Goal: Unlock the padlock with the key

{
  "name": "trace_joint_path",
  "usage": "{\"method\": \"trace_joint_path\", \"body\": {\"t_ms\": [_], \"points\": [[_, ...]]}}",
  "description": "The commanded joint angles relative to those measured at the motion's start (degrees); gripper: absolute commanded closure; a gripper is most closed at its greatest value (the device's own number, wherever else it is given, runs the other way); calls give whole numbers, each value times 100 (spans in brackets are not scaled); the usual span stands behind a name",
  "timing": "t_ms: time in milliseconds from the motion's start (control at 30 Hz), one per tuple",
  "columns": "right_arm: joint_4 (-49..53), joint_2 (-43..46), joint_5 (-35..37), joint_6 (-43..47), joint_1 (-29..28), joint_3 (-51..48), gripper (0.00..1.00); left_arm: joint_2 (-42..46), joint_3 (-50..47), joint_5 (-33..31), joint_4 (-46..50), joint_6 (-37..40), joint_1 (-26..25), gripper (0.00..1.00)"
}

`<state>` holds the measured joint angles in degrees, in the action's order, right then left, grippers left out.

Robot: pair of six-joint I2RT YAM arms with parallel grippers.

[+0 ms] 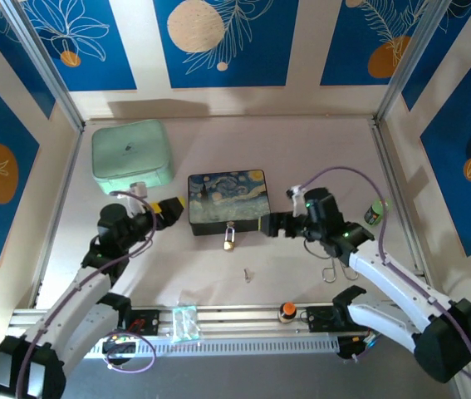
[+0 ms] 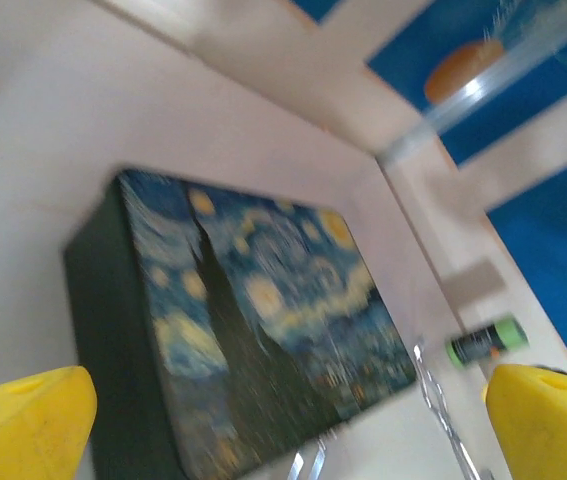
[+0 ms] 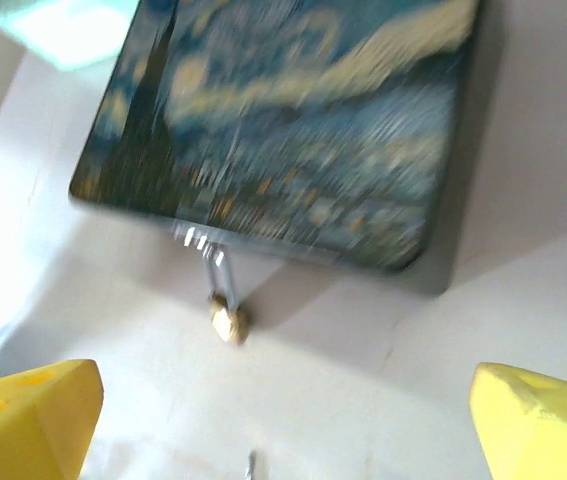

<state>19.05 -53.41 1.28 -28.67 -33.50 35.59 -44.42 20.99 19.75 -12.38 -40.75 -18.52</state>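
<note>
The starry-night box (image 1: 227,202) lies mid-table. From its front clasp hangs the tiny brass padlock (image 1: 229,242), resting on the table; it is blurred in the right wrist view as the padlock (image 3: 228,320), with its silver shackle running up to the box (image 3: 293,120). The small silver key (image 1: 247,273) lies loose in front of it, and its tip, the key (image 3: 252,466), shows at the bottom edge. My left gripper (image 1: 171,208) is open at the box's left end, with nothing between its yellow fingers (image 2: 23,420). My right gripper (image 1: 272,223) is open at the box's right end, holding nothing.
A mint-green case (image 1: 132,155) sits at the back left. Silver forceps (image 1: 332,270) lie near the right arm, and a green-capped bottle (image 1: 374,214) stands by the right wall. An orange knob (image 1: 287,311) and a clear plastic piece (image 1: 184,322) rest on the front rail.
</note>
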Motion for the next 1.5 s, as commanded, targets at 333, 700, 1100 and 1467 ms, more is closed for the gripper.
{"method": "trace_joint_path", "body": {"t_ms": [333,700,1100,1467], "points": [[239,-1393,1511,-1122,-2496,-82,32,-311,-18,-522,778,-408,-2067,1],[14,-2500,1694,-1819,-3166,47,47,-471,39,-841,720,-723,-2584,1],[407,-3229,2337,-2039,-3698,524,58,-573,-165,-1017,606,-871,-2633,1],[374,-4013,2218,-2142,-3972,820,79,-575,-225,-1200,728,-881,-2647,1]]}}
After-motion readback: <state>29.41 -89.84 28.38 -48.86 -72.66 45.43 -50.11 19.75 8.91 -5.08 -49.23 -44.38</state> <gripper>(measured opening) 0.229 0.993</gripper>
